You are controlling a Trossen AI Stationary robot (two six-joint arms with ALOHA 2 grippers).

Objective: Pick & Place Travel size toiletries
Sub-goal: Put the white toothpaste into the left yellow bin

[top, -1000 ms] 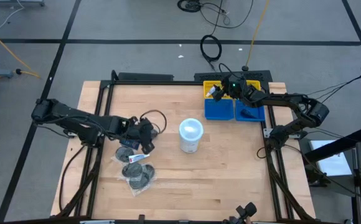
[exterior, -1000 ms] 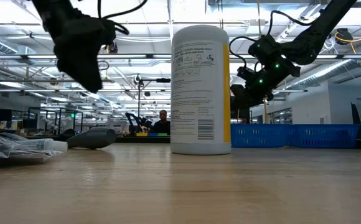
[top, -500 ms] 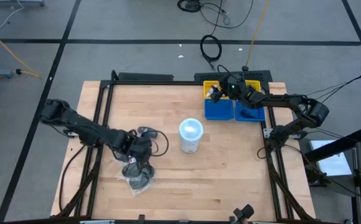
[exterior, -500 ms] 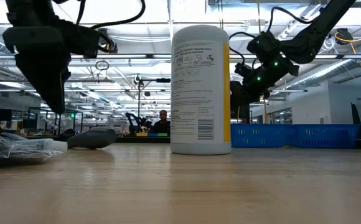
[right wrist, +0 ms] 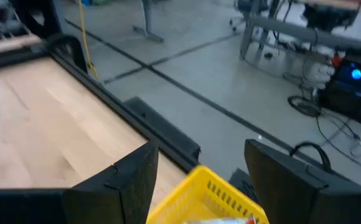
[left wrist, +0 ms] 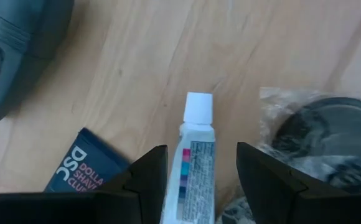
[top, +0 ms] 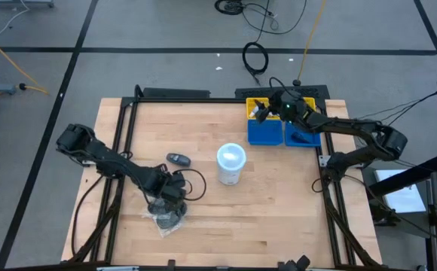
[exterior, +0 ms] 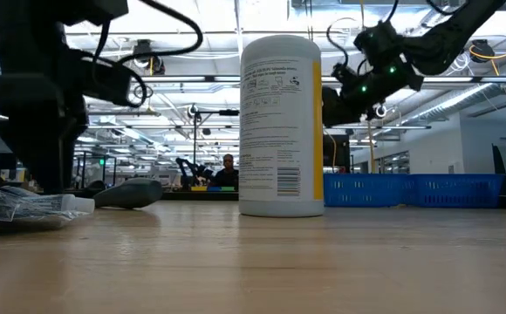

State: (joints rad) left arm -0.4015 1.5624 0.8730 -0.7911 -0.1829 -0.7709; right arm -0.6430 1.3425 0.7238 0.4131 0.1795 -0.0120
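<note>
White tub (top: 230, 163) with a pale blue lid and yellow stripe on its label; by it a white tube (left wrist: 195, 167) with white cap and multicoloured print; dark disc (left wrist: 330, 140) in clear wrap; navy packet (left wrist: 84, 169), white lettering; past the tub, blue bins (top: 264, 132) and a yellow bin (right wrist: 218, 196).

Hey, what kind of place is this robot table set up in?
Probably a large open-plan lab or industrial workshop: the low view shows long rows of ceiling lights and distant workbenches, and the high view shows grey flooring with cables around the wooden table.
</note>
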